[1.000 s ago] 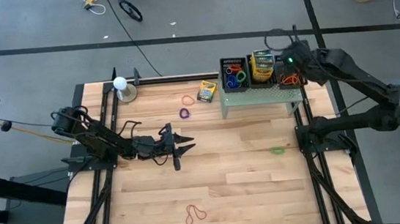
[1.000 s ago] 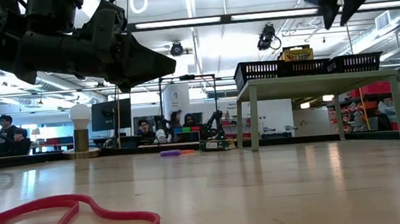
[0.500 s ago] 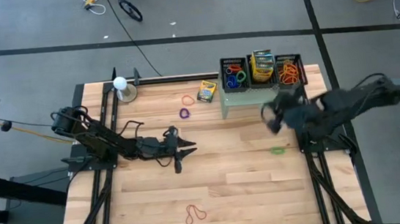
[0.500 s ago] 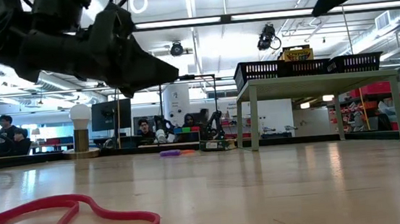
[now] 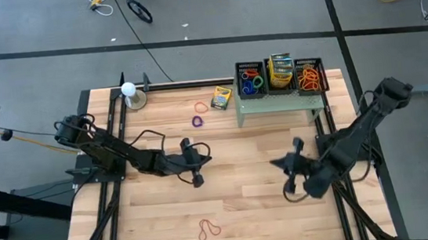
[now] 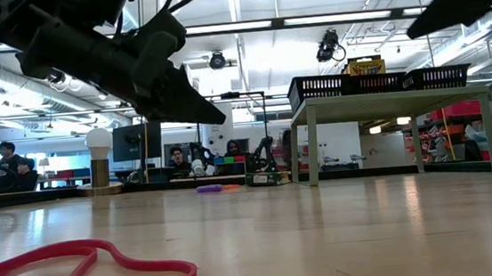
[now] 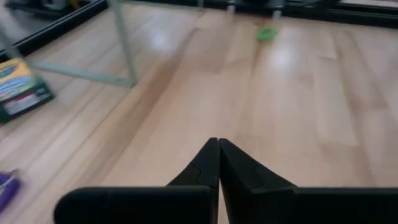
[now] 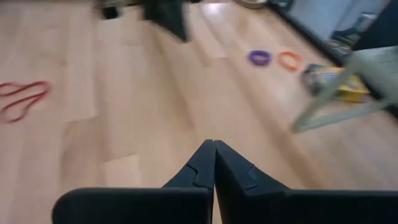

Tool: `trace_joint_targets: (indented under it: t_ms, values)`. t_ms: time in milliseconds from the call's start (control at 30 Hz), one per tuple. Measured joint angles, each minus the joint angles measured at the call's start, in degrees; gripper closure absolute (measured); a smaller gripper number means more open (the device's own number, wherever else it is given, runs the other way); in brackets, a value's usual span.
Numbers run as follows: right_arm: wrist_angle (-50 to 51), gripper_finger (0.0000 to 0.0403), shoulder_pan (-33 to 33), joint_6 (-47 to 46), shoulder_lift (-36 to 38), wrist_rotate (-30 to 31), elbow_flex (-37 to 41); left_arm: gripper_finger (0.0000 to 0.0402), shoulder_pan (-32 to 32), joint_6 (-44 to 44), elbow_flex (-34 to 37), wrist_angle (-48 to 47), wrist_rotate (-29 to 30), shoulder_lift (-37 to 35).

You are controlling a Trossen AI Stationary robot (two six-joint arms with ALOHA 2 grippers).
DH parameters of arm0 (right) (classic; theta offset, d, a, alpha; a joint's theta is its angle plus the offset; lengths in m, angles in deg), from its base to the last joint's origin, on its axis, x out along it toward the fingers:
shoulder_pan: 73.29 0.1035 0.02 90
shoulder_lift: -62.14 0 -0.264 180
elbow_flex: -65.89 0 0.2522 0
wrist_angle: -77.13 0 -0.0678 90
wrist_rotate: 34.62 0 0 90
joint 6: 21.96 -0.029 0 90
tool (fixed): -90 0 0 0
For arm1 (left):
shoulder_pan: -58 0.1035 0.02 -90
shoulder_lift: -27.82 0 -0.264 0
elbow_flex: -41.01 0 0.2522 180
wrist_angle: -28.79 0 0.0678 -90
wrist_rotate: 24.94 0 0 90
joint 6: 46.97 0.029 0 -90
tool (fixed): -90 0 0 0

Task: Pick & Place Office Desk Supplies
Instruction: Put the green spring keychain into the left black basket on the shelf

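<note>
My left gripper [image 5: 201, 165] hangs shut and empty above the table's middle, pointing toward the right edge. My right gripper [image 5: 279, 164] hangs shut and empty over the right half, pointing left. Loose on the wood lie a red rubber band [image 5: 209, 230] near the front edge, a purple ring [image 5: 197, 121], an orange ring [image 5: 201, 106], and a yellow-and-green crayon box [image 5: 220, 97] beside the stand. A green ring [image 7: 267, 33] lies toward the right edge, close by my right gripper. Both wrist views show the fingertips together with nothing between them.
A pale green stand [image 5: 279, 103] at the far right carries black baskets [image 5: 251, 79] with rings, crayon boxes [image 5: 280, 70] and orange bands [image 5: 310, 75]. A white ball on a round base [image 5: 130, 95] stands at the far left. Bare wood lies between the two grippers.
My right gripper has left the baskets on the stand, swung toward the near edge and the left, come down over the table's right half, and shut. My left gripper has shut and shifted slightly toward the right. Nothing on the table has moved.
</note>
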Motion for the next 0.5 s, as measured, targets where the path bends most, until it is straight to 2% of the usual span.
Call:
trace_joint_targets:
  t_ms: [100,167,333,500]
  values:
    - [-5.2,0.0394,2.6,-0.2,-3.0,-0.1,1.8,0.0395,0.2,-1.5,0.0,-1.3,1.0,0.0]
    - [-4.9,0.0394,3.7,-1.9,-4.4,-1.3,2.0,0.0395,0.2,-1.7,0.0,-1.2,1.0,0.3]
    - [5.1,0.0389,3.2,-22.4,-5.2,-6.8,2.1,0.0393,0.2,-1.7,0.0,-0.5,0.3,2.4]
    - [20.5,0.0344,3.1,-40.1,-5.2,-10.1,2.1,0.0387,0.2,-1.7,0.0,-0.4,0.3,3.7]
